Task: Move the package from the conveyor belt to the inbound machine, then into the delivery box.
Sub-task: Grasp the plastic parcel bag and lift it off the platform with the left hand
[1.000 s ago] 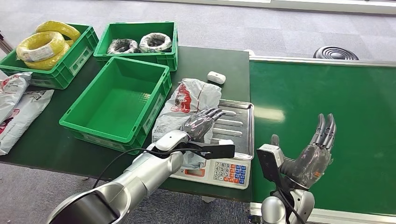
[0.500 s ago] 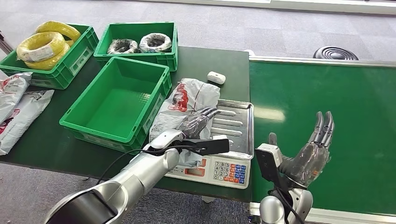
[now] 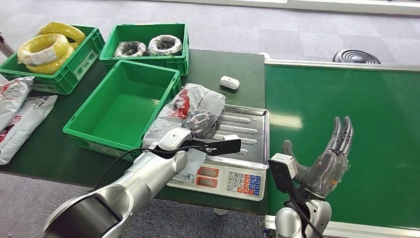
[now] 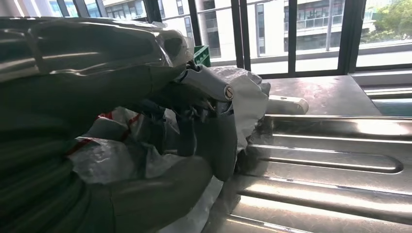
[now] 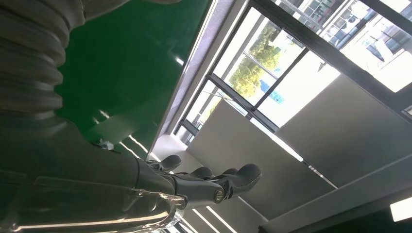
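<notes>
Far-left bags (image 3: pixel 20 111): you see white mailer bags at the table edge, cut off by the frame.
Rear crates: one green crate (image 3: pixel 74 64) holds yellow cable coils (image 3: pixel 44 47); the next (image 3: pixel 148 42) holds two wrapped coils whose contents you cannot make out.
Delivery box (image 3: pixel 124 106): the open green crate beside the scale, just left of the package.
Package (image 3: pixel 190 101): a grey-white bag with red print, lying across the scale's left edge and touching the delivery box wall; its near end is hidden under the hand.
Left hand (image 3: pixel 200 123): fingers curled down into the package, gripping it; in the left wrist view the thumb (image 4: pixel 218 145) presses crumpled film (image 4: pixel 243 97) against the hand.
Inbound machine (image 3: pixel 245 134): a steel-tray scale; its keypad (image 3: pixel 242 182) faces you.
Small white object (image 3: pixel 229 82): lying behind the scale; too small to identify.
Conveyor belt (image 3: pixel 376 114): green surface on the right.
Right hand (image 3: pixel 329 166): raised over the belt, fingers straight and together, holding nothing.
</notes>
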